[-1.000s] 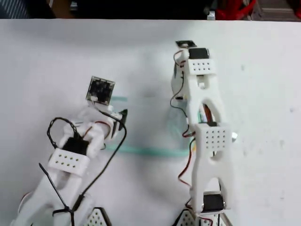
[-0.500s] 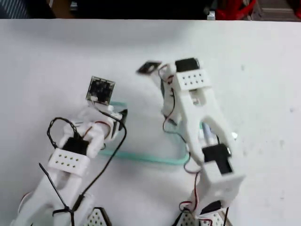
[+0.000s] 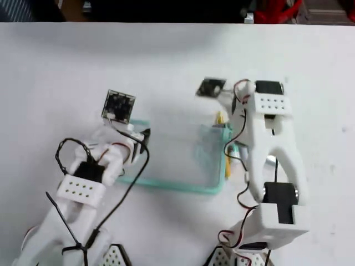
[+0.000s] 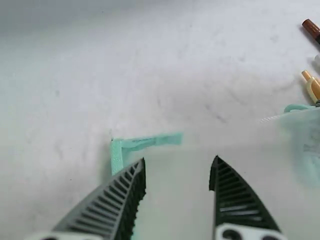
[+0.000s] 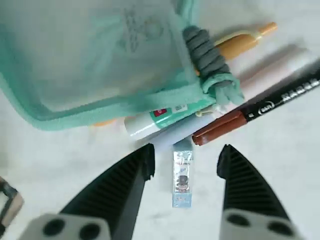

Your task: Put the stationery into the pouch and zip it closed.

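— What is the high camera showing?
— The pouch [image 3: 166, 166] is lying flat on the table [image 3: 66, 61] between my two arms. My left arm [image 3: 83, 185] is sitting at one end of it. My right arm [image 3: 272, 138] is hanging over the other end, where the pens [image 3: 221, 118] are lying.
— And your left wrist?
— My left gripper [image 4: 177, 162] is hovering with its fingers apart, gripping nothing. A pouch corner is lying just past one fingertip, and the pouch's clear side is showing in the gap between the fingers.
— The right wrist?
— My right gripper [image 5: 186, 151] is also standing wide apart, holding nothing. A small box [image 5: 182, 180] is lying on the table in the gap between the fingers. Just past the fingertips a white tube [image 5: 155, 121] is touching the pouch's edge, and a brown marker [image 5: 225, 124] is lying beside it. Beyond those the grey zip pull [image 5: 205, 55] is hanging, with an orange pen [image 5: 240, 40] behind it.
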Available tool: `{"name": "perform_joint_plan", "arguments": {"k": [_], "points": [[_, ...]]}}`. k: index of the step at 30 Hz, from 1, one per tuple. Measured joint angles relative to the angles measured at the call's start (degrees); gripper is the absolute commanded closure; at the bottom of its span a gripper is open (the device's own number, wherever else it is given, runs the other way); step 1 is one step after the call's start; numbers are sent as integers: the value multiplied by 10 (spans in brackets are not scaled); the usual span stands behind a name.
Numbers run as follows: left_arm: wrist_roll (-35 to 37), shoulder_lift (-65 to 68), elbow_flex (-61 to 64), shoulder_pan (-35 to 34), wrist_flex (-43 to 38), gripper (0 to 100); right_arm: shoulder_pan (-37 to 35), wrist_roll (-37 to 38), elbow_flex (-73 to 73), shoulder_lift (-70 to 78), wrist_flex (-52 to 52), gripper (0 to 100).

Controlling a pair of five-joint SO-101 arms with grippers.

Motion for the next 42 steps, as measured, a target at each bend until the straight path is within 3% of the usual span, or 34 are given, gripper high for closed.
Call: {"name": "perform_joint_plan", "arguments": {"k": [9, 17, 19, 22, 25, 32, 42], "points": [[0, 0, 0, 0, 0, 789, -4, 47, 67, 4, -145, 790], [0, 0, 0, 0, 0, 789, -57, 48, 90, 15, -200, 796], [0, 0, 0, 0, 0, 789, -66, 48, 90, 21, -209, 842], [0, 0, 0, 0, 0, 789, -73, 48, 90, 46, -229, 994], [0, 0, 0, 0, 0, 789, -76, 48, 89, 68, -256, 976], [0, 0, 0, 0, 0, 789, -77, 48, 89, 52, -256, 981], [0, 0, 0, 0, 0, 787, -86, -42, 90, -165, -190, 981]]}}
